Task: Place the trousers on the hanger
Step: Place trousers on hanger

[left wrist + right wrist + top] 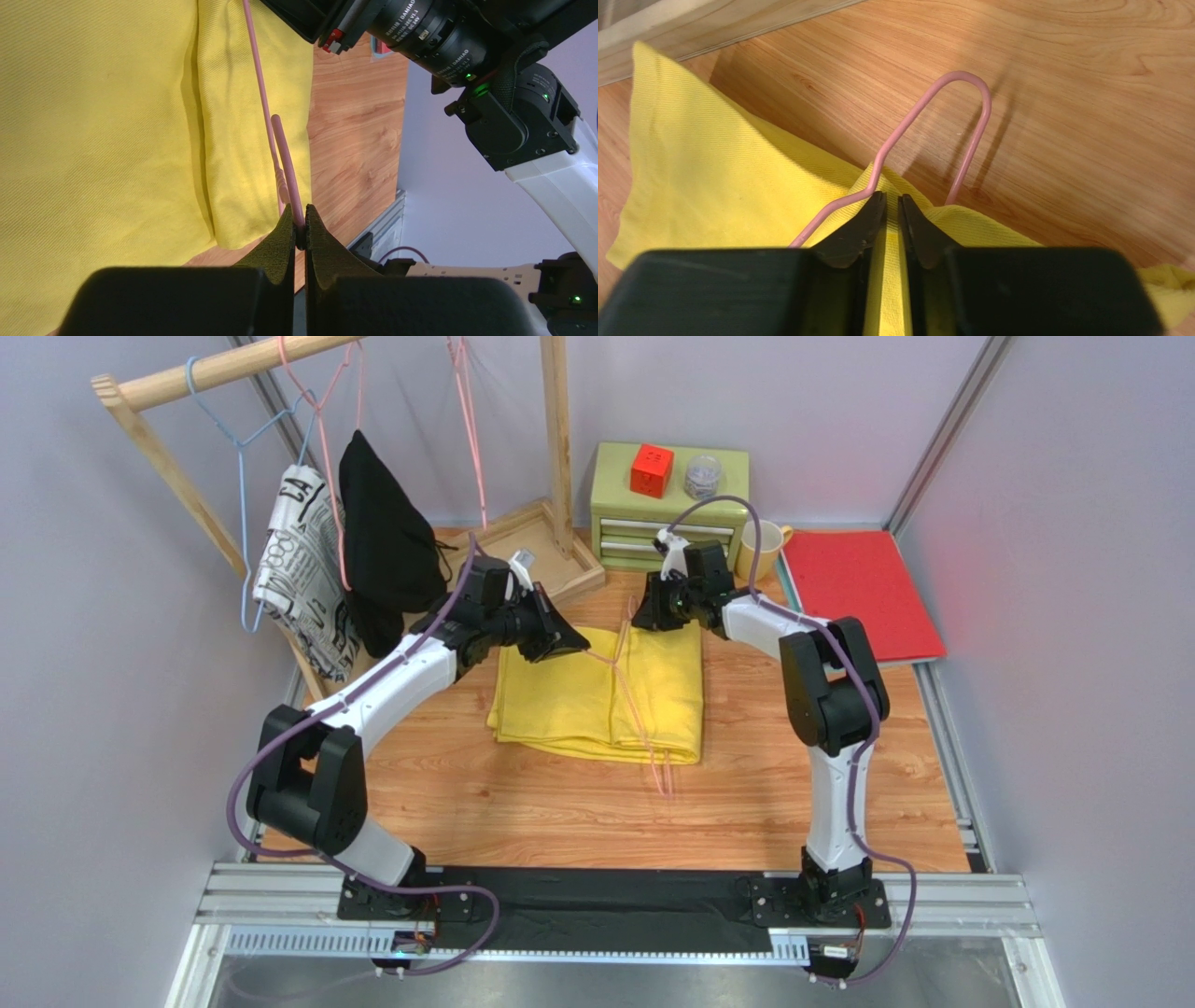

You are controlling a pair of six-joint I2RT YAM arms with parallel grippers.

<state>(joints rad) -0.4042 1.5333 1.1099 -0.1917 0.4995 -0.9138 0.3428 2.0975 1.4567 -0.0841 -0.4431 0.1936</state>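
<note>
The yellow trousers (561, 703) lie folded in the middle of the wooden table. A pink wire hanger (634, 703) lies across them, one end past their far edge. My left gripper (577, 640) is above the far part of the trousers. In the left wrist view it (300, 228) is shut on the hanger's wire (268, 129). My right gripper (648, 619) is at the far edge. In the right wrist view it (892, 203) pinches a raised ridge of yellow cloth (724, 175), next to the hanger's end.
At the back left a wooden rack (211, 371) carries a light blue hanger (239, 462), a black-and-white garment (302, 560), a black garment (379, 532) and more pink hangers (470, 420). Behind are a green drawer chest (666, 511), a mug (762, 549) and a red folder (859, 588).
</note>
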